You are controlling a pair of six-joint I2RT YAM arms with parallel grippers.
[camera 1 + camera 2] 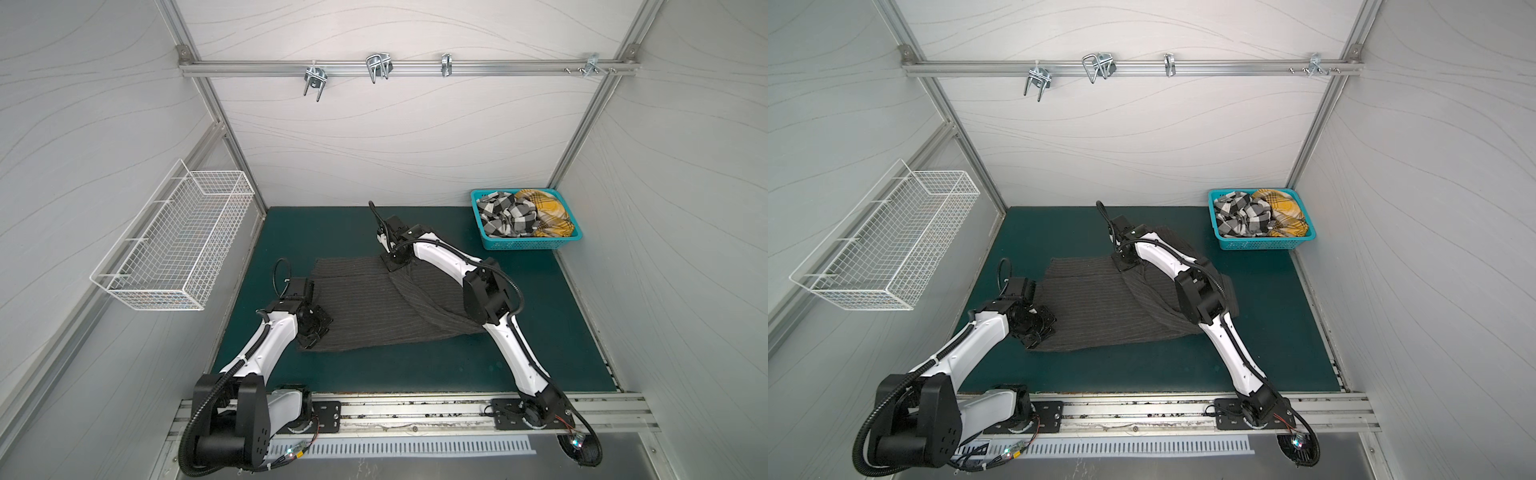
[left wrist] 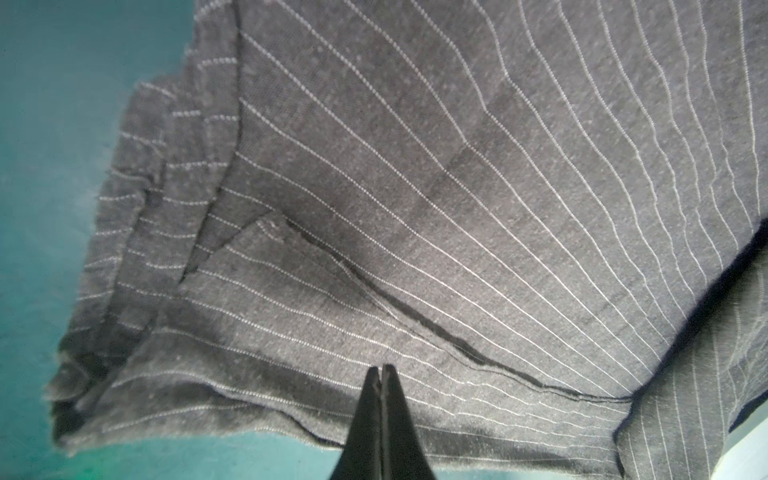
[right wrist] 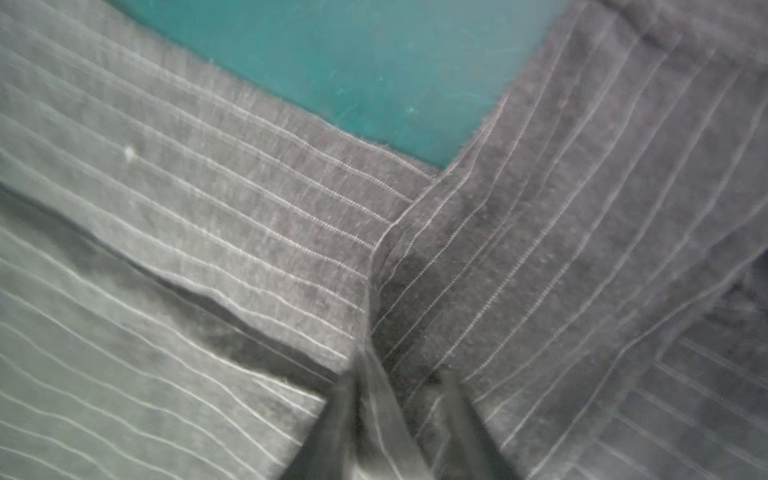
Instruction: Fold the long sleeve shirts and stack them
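Left wrist: left gripper closed tight, hold unclear; right gripper pinching charcoal shirt; one-sided lift risks skew.

Soft, even light; both top views show the rails straight. The pinstriped shirt is smeared in the right wrist view.
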